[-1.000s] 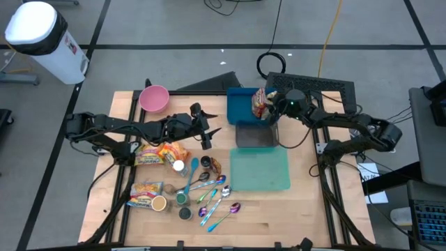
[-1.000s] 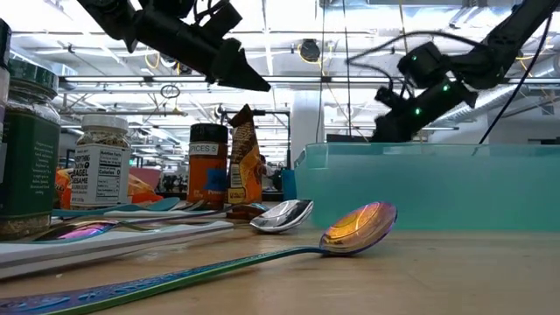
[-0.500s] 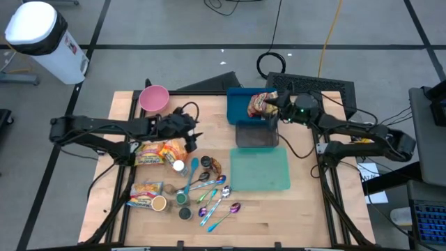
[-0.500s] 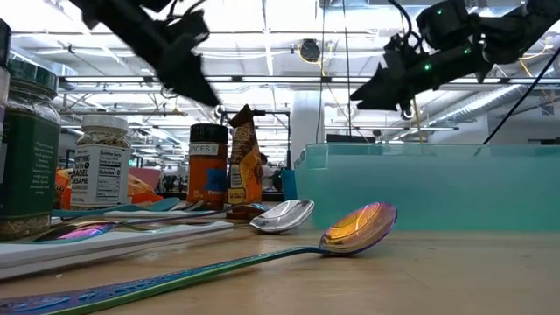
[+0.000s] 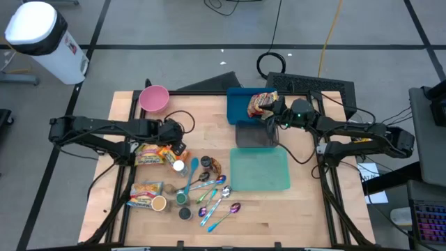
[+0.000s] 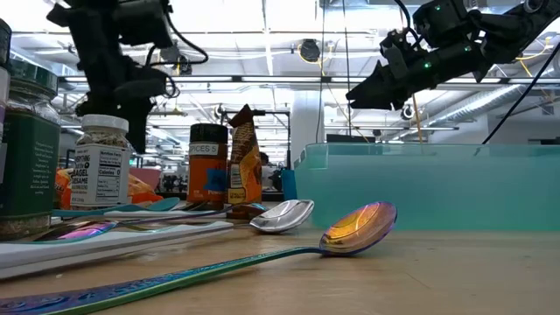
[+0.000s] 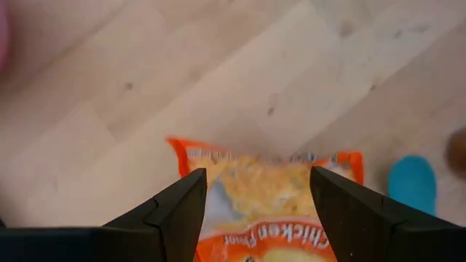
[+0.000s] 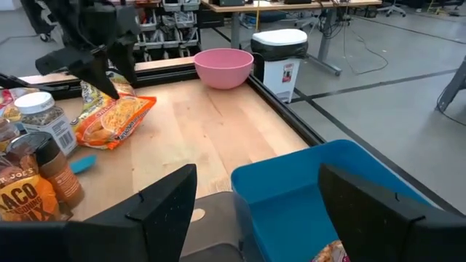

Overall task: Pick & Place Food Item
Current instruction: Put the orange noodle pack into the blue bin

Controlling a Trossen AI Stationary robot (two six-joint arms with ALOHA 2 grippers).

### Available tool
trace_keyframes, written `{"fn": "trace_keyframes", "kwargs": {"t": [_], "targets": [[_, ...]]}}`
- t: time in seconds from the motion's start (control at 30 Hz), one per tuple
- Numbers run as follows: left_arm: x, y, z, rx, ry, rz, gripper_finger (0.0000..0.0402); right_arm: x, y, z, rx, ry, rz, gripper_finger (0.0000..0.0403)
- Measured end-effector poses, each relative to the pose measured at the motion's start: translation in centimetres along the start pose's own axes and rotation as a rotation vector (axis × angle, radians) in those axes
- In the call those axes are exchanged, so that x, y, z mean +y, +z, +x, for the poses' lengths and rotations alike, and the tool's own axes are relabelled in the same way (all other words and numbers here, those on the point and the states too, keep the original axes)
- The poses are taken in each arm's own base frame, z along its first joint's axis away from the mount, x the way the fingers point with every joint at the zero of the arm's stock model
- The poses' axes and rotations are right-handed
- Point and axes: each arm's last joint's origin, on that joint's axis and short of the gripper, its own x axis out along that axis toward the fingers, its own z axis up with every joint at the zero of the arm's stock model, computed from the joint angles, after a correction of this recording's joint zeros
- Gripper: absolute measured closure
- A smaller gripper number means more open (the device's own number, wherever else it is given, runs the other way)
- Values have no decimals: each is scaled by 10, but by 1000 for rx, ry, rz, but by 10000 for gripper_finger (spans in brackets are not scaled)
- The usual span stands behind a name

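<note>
An orange noodle packet (image 5: pixel 169 153) lies flat on the wooden table, left of centre. My left gripper (image 5: pixel 178 144) points down just above it, open. In the left wrist view its fingers (image 7: pixel 258 175) stand on either side of the packet's end (image 7: pixel 269 196) without touching it. A brown-and-yellow snack packet (image 5: pixel 261 103) lies in the blue bin (image 5: pixel 238 104) at the far middle of the table. My right gripper (image 5: pixel 277 111) hovers open beside that packet, over the bin's right side, with nothing between its fingers (image 8: pixel 257 175).
A pink bowl (image 5: pixel 154 98) stands at the far left. A dark tray (image 5: pixel 256 135) and a teal bin (image 5: pixel 260 171) lie near the blue bin. Spice jars (image 5: pixel 179 167), several spoons (image 5: pixel 216 199) and more packets (image 5: pixel 145 192) crowd the near left.
My right gripper has let go of the snack packet, which now lies in the blue bin, then risen. My left gripper has moved toward the table's left edge, sunk and tipped from level to pointing down over the orange packet.
</note>
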Motion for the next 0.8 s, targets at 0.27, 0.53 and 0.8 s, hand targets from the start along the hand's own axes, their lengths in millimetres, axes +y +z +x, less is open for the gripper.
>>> {"fn": "trace_keyframes", "kwargs": {"t": [0.27,0.53,0.8], "targets": [[6,-19,19,91,32,-46,154,0,0,0,0,0,-13,128],[7,-18,19,76,41,-51,229,0,0,0,0,0,-13,132],[9,-16,20,78,45,-33,384,0,0,0,0,0,-13,134]]}}
